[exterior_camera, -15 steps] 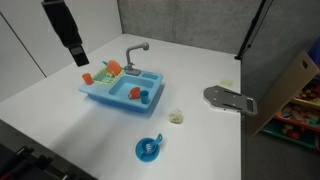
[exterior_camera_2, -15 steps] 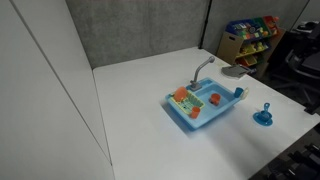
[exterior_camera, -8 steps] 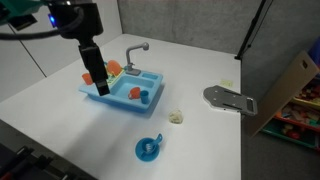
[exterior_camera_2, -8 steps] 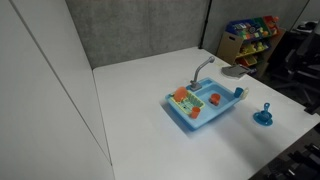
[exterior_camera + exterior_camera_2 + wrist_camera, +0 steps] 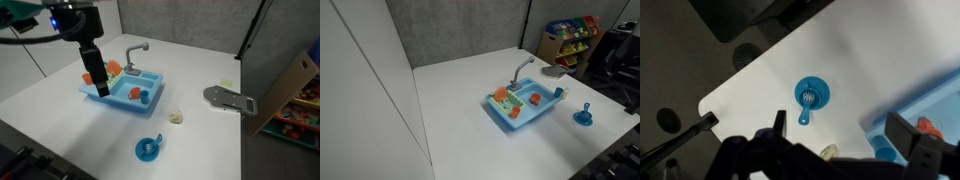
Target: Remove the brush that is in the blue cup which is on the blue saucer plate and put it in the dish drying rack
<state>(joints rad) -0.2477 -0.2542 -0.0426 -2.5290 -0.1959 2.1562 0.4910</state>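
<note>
We log the small round mid-blue plastic cup standing on the flat round blue saucer plate, close to one edge of the white counter and well apart from the light-blue plastic toy sink unit. The slim pale toy brush sits in the cup. The black gripper hangs over the counter. In the wrist view its fingers stand apart, holding nothing.

brush — small but in sight | toy sink — cut by view's edge
</note>
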